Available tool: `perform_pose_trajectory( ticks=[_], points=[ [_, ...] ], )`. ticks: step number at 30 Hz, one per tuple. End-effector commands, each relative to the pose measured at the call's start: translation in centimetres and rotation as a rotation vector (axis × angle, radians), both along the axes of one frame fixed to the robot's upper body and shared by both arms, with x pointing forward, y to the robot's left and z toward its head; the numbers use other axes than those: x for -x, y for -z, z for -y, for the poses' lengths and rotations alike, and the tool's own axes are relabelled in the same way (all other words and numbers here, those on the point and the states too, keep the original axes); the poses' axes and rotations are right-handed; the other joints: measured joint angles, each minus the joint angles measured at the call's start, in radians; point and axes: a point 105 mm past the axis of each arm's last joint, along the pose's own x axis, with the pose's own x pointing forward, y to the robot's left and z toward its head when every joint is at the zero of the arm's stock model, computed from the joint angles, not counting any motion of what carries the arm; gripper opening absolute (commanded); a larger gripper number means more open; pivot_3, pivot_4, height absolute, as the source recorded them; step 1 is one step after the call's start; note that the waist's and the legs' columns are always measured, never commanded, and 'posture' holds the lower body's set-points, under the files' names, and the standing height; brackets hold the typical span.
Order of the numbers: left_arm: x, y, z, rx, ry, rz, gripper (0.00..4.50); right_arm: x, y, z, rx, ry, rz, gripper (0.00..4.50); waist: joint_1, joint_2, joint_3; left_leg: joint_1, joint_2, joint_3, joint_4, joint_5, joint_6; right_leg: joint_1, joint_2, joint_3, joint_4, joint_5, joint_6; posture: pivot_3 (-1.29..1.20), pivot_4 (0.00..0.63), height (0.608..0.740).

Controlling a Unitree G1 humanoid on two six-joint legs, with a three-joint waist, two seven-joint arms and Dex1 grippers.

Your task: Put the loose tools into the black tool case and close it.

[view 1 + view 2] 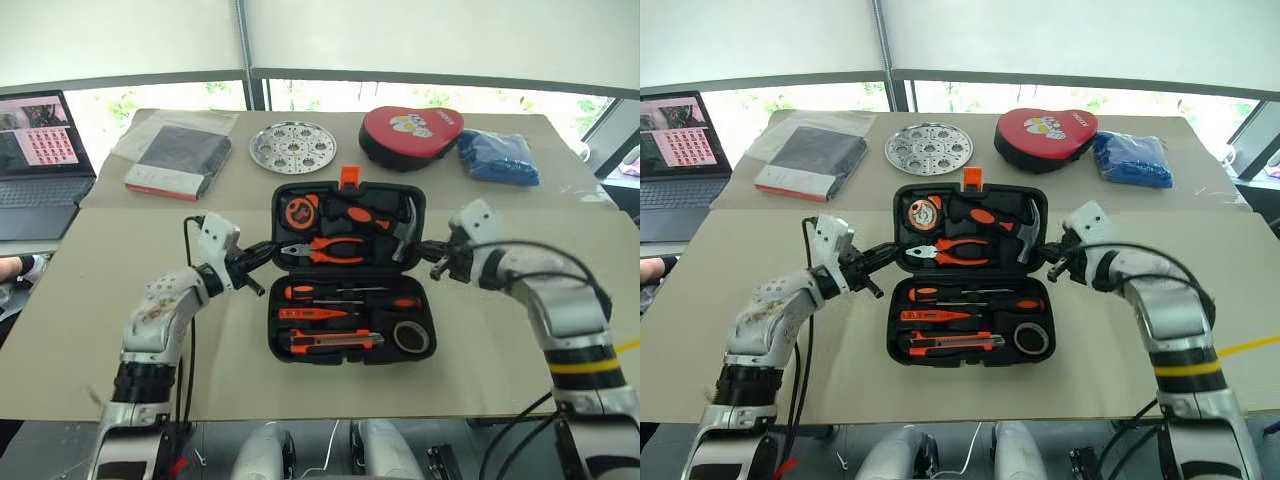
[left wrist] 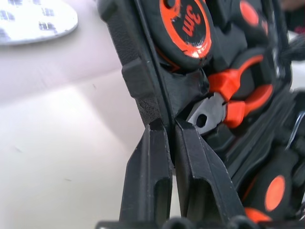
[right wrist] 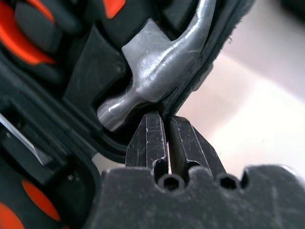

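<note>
Black tool case point(image 1: 349, 272) lying open at table centre, lid half toward 12 o'clock, base half toward 6 o'clock, small orange latch point(image 1: 349, 178) standing at the lid's far edge. In the lid: tape measure point(image 1: 299, 211) at 10 o'clock, orange-handled pliers point(image 1: 325, 250) below it, hammer point(image 1: 405, 228) at 2 o'clock with its steel head against the right rim. In the base, seated in recesses: two screwdrivers point(image 1: 350, 294) in the top row, slim orange tester screwdriver point(image 1: 318, 314) beneath, black-and-orange utility knife point(image 1: 330, 342) along the bottom, dark grey tape roll point(image 1: 410, 337) at 4 o'clock. No tools loose on the table point(image 1: 90, 330).

Beyond the case, toward 12 o'clock: round perforated metal disc point(image 1: 292, 147) at 11, red-and-black heart-shaped pouch point(image 1: 410, 135) at 1, blue bundle point(image 1: 498, 157) further toward 2, flat dark packet with a red edge point(image 1: 177, 160) at 10. Laptop point(image 1: 40, 160) at the far 9 o'clock side.

Left gripper point(image 2: 167, 143) reaching in level from 9 o'clock, fingers clenched on the lid's left rim just beside the pliers' nose. Right gripper point(image 3: 167, 138) reaching in from 3 o'clock, tilted slightly down, fingers pinched on the lid's right rim just under the hammer head. Forearms angled inward, mirroring each other across the case.
</note>
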Motion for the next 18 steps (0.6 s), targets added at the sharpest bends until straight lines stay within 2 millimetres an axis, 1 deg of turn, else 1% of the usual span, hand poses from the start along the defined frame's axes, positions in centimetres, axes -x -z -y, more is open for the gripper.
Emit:
perform_pose_trajectory(
  ticks=[1, 4, 6, 7, 8, 9, 10, 11, 12, 13, 14, 15, 16, 17, 18],
  points=[
    [1.8, -1.6, -0.6, -0.201, 0.079, 0.328, 0.01, 1.1, -1.2, 1.7, 0.223, -0.030, 0.306, 0.00, 0.001, 0.000, 0.000, 0.000, 0.000, 0.000, 0.000, 0.000, 0.001, 0.000, 0.000, 0.000, 0.000, 0.000, 0.000, 0.00, 0.150, 0.740],
    [3.7, 1.3, -0.6, -0.387, 0.183, 0.407, 0.01, 2.6, 0.1, 2.2, 0.392, -0.129, 0.444, 0.00, 0.001, 0.000, 0.000, 0.001, 0.000, 0.001, 0.001, -0.001, 0.002, 0.001, -0.001, 0.000, -0.001, 0.000, 0.000, 0.00, 0.150, 0.740],
    [4.7, 2.8, -1.1, -0.460, 0.227, 0.423, 0.01, 3.1, 1.5, 3.1, 0.485, -0.151, 0.472, 0.00, 0.000, 0.000, 0.000, 0.003, 0.000, 0.002, 0.000, -0.002, 0.004, 0.003, -0.001, 0.001, -0.001, 0.000, 0.000, 0.00, 0.150, 0.740],
    [5.1, 3.6, -1.5, -0.468, 0.236, 0.398, 0.39, 3.3, 2.3, 3.7, 0.490, -0.151, 0.449, 0.00, 0.000, 0.000, 0.000, 0.005, 0.000, 0.002, 0.000, -0.002, 0.004, 0.004, -0.002, 0.001, -0.001, 0.000, 0.000, 0.00, 0.150, 0.740],
    [5.3, 4.2, -2.0, -0.471, 0.228, 0.370, 0.77, 3.5, 2.9, 4.3, 0.502, -0.145, 0.446, 0.39, 0.000, 0.000, 0.000, 0.007, 0.000, 0.003, 0.000, -0.003, 0.005, 0.005, -0.002, 0.001, -0.001, 0.000, 0.000, 0.00, 0.150, 0.740],
    [5.6, 4.6, -2.4, -0.482, 0.227, 0.358, 0.97, 3.7, 3.6, 4.9, 0.488, -0.135, 0.414, 0.78, 0.000, 0.000, 0.000, 0.009, 0.001, 0.003, 0.000, -0.003, 0.005, 0.007, -0.002, 0.001, -0.002, 0.000, 0.000, 0.00, 0.150, 0.740],
    [5.7, 4.9, -2.7, -0.491, 0.225, 0.355, 1.38, 3.8, 4.1, 5.3, 0.479, -0.128, 0.393, 1.03, 0.000, 0.000, 0.000, 0.011, 0.001, 0.004, 0.000, -0.004, 0.006, 0.009, -0.002, 0.001, -0.002, -0.001, 0.000, 0.00, 0.150, 0.740],
    [5.8, 4.9, -2.9, -0.498, 0.226, 0.358, 1.64, 3.9, 4.4, 5.5, 0.474, -0.126, 0.384, 1.32, 0.000, 0.000, 0.000, 0.014, 0.001, 0.005, 0.000, -0.006, 0.010, 0.013, -0.002, 0.001, -0.004, -0.001, 0.000, 0.00, 0.150, 0.740],
    [5.9, 4.9, -3.1, -0.506, 0.223, 0.366, 1.86, 3.9, 4.5, 5.7, 0.489, -0.126, 0.386, 1.50, 0.001, 0.000, 0.001, 0.015, 0.002, 0.005, 0.000, -0.007, 0.012, 0.014, -0.002, 0.000, -0.005, -0.001, 0.000, 0.00, 0.150, 0.740],
    [5.8, 4.9, -3.6, -0.500, 0.196, 0.356, 2.33, 3.9, 4.3, 6.0, 0.492, -0.109, 0.401, 1.97, 0.002, 0.000, 0.000, 0.015, 0.002, 0.005, 0.000, -0.007, 0.012, 0.014, -0.002, -0.001, -0.006, -0.001, 0.000, 0.00, 0.150, 0.740],
    [5.8, 5.1, -4.4, -0.494, 0.172, 0.316, 2.52, 4.0, 3.8, 6.8, 0.504, -0.080, 0.421, 2.21, 0.000, 0.001, 0.000, 0.015, 0.002, 0.004, 0.000, -0.007, 0.012, 0.014, -0.003, -0.001, -0.006, -0.001, 0.000, 0.00, 0.150, 0.740],
    [6.0, 5.5, -5.3, -0.481, 0.159, 0.245, 2.87, 4.2, 3.1, 7.9, 0.478, -0.023, 0.408, 2.57, 0.000, 0.001, 0.000, 0.015, 0.003, 0.005, 0.000, -0.007, 0.012, 0.014, -0.003, 0.000, -0.006, -0.001, 0.000, 0.00, 0.150, 0.740],
    [6.2, 5.8, -5.8, -0.470, 0.154, 0.195, 2.87, 4.4, 2.7, 8.6, 0.455, 0.015, 0.396, 2.99, 0.000, 0.001, 0.000, 0.016, 0.003, 0.004, 0.000, -0.007, 0.012, 0.015, -0.003, 0.000, -0.006, -0.001, 0.000, 0.00, 0.150, 0.740],
    [6.2, 6.0, -6.3, -0.456, 0.153, 0.141, 2.87, 4.9, 2.5, 9.5, 0.426, 0.032, 0.355, 3.22, -0.001, 0.001, 0.000, 0.016, 0.004, 0.004, 0.000, -0.007, 0.012, 0.015, -0.003, -0.001, -0.006, -0.001, 0.000, 0.00, 0.150, 0.740],
    [6.3, 6.1, -6.4, -0.445, 0.153, 0.110, 2.87, 5.4, 2.4, 9.9, 0.405, 0.037, 0.325, 3.22, 0.000, 0.002, 0.000, 0.016, 0.004, 0.004, -0.001, -0.007, 0.012, 0.016, -0.003, -0.001, -0.005, -0.001, 0.000, 0.00, 0.150, 0.740]
  ],
)
